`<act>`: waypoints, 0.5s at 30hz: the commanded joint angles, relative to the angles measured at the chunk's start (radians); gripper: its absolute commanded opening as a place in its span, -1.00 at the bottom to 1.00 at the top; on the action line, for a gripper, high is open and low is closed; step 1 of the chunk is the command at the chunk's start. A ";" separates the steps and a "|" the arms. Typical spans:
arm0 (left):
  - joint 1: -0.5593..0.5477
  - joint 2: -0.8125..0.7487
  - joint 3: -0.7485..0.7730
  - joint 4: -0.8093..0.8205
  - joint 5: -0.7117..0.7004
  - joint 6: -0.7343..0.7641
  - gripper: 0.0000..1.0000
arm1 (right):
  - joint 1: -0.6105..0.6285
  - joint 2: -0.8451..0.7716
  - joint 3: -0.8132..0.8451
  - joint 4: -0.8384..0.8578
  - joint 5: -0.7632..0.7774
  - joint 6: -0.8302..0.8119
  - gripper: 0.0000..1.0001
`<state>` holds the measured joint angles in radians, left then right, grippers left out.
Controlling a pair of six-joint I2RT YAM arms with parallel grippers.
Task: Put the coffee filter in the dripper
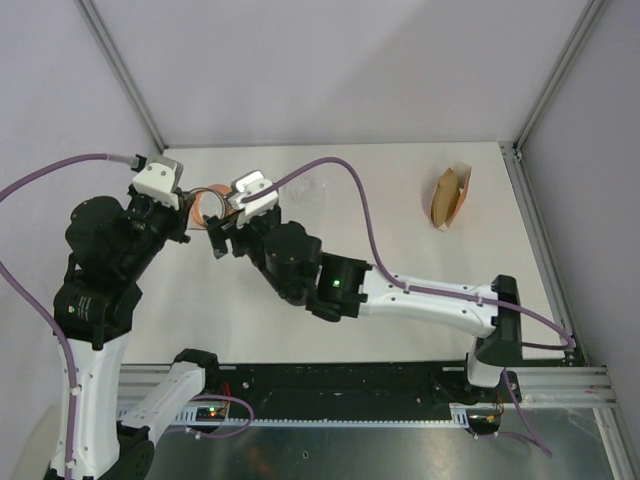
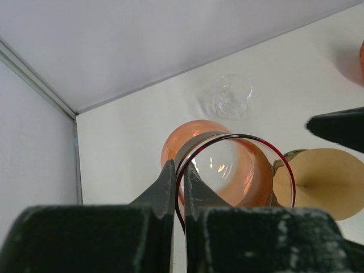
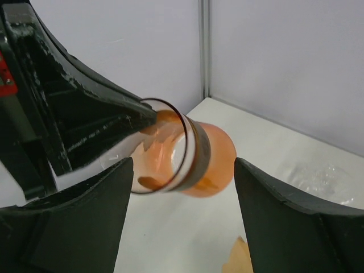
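The orange see-through dripper (image 1: 205, 204) is tipped on its side at the back left. My left gripper (image 2: 181, 168) is shut on its dark rim (image 2: 239, 138); in the top view the left gripper (image 1: 190, 217) is just left of it. My right gripper (image 3: 182, 161) is wide open and empty, its fingers either side of the dripper (image 3: 213, 156) without touching; in the top view the right gripper (image 1: 222, 238) is just right of it. A tan paper filter (image 2: 325, 182) lies on the table right of the dripper; its corner (image 3: 239, 260) shows under my right gripper.
A clear glass piece (image 1: 305, 187) lies behind the right gripper, also seen from the left wrist (image 2: 226, 96). An orange holder with several brown filters (image 1: 450, 194) stands at the back right. Walls and frame posts close in the back and left.
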<state>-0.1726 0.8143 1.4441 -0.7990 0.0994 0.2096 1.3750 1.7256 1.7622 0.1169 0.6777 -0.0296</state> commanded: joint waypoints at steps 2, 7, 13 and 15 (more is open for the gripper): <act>-0.025 -0.023 0.020 0.049 -0.014 -0.015 -0.99 | -0.007 0.097 0.154 0.057 0.063 -0.079 0.49; -0.036 -0.027 0.020 0.050 -0.011 -0.018 -1.00 | -0.041 0.184 0.256 -0.019 0.120 -0.102 0.40; -0.045 -0.028 0.000 0.050 -0.016 -0.005 -0.99 | -0.070 0.219 0.289 -0.072 0.139 -0.123 -0.11; -0.046 -0.031 -0.003 0.050 -0.012 -0.002 -0.99 | -0.078 0.223 0.291 -0.092 0.135 -0.113 -0.40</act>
<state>-0.2089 0.8013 1.4322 -0.8108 0.0864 0.2096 1.3304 1.9282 2.0052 0.0723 0.7502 -0.1173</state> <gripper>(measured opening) 0.046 0.408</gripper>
